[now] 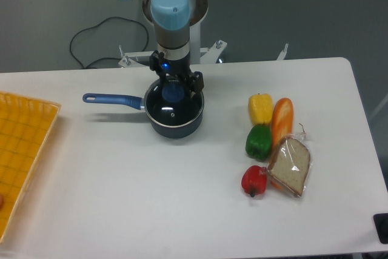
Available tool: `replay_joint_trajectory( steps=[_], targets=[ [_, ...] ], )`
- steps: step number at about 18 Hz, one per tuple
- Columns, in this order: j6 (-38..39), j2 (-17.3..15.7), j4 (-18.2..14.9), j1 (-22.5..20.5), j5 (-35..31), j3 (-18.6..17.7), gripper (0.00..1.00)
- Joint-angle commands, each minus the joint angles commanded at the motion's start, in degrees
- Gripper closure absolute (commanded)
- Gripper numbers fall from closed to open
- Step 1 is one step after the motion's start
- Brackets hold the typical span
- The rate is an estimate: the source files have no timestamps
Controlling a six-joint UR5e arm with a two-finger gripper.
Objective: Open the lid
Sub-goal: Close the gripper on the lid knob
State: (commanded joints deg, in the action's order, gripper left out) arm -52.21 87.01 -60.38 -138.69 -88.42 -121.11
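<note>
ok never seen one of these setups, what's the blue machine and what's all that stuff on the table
It is a robot arm, filmed by one fixed camera facing it across a white table. At its tip sits a two-finger gripper, lowered over a dark blue saucepan. The pan wears a glass lid with a blue knob, which the gripper is right at; it is open and not gripping it. To the right lie yellow, green and red peppers, an orange roll and bagged bread. A yellow tray sits at the left edge.
</note>
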Motion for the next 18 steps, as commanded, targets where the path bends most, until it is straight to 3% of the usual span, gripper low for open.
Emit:
replay_joint_trajectory(
  steps=[18],
  targets=[
    [2.2, 2.02, 2.29, 1.93, -0.7, 0.18, 0.0]
  ],
)
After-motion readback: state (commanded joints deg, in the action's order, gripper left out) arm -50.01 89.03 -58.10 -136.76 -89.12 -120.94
